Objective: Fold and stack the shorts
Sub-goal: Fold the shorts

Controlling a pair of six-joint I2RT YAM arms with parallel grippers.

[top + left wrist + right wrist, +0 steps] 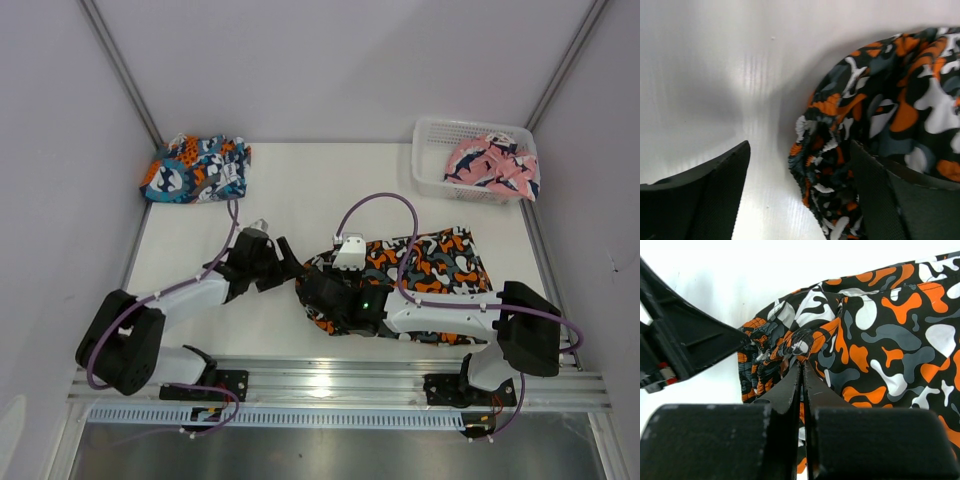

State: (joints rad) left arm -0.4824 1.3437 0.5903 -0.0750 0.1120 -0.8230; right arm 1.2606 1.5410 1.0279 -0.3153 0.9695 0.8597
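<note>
Camouflage shorts in orange, black and white lie spread on the tabletop, centre-right, just ahead of the arms. The right jaws are together, clamped on a puckered fold at the garment's left edge. The left jaws stand apart, straddling the gathered waistband beside them. Blue patchwork shorts sit folded at the far left corner; pink shorts lie in the white basket.

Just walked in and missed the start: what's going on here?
The right pincer is shut on the bunched edge of the orange camouflage shorts at the front of the table; the left pincer stands open around that same edge. The blue patchwork shorts lie folded far left, the pink shorts in the basket.
</note>
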